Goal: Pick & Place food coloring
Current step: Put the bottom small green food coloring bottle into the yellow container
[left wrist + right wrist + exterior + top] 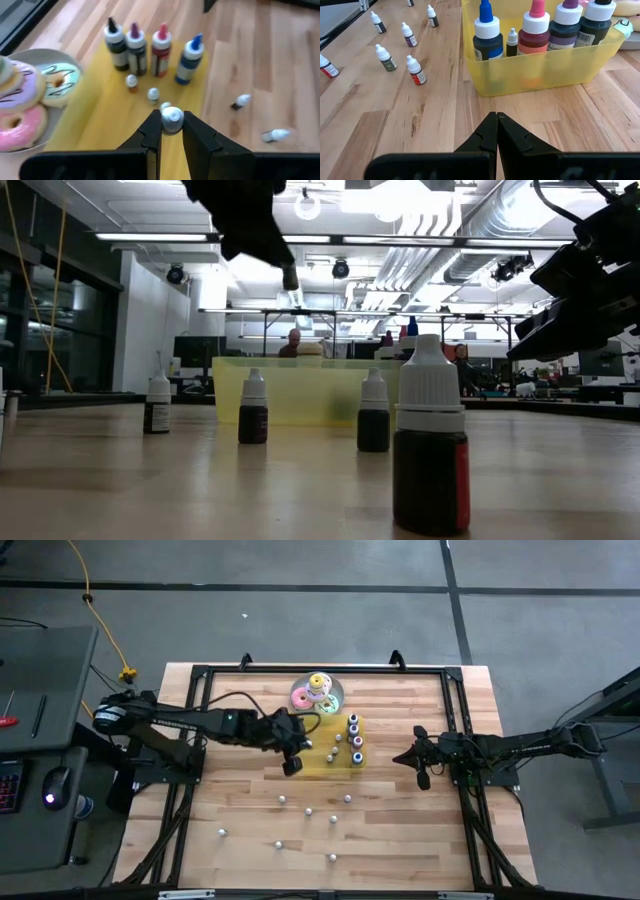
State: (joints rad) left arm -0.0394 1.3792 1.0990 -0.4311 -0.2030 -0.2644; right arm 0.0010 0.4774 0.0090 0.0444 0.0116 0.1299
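No legible labels, my left gripper (171,131) pinching a small food coloring bottle (171,120) above the yellow tray (107,102) holding four tall bottles (150,47), my right gripper (496,131) closed, empty, near the tabletop's right edge

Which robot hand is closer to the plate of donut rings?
The left. The left gripper hangs over the yellow tray, just below the donut plate, holding a small bottle. The right gripper waits off to the right of the tray.

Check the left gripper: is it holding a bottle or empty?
Holding one. In the left wrist view, the left gripper is shut on a small bottle, its pale cap showing between the fingers, above the yellow tray.
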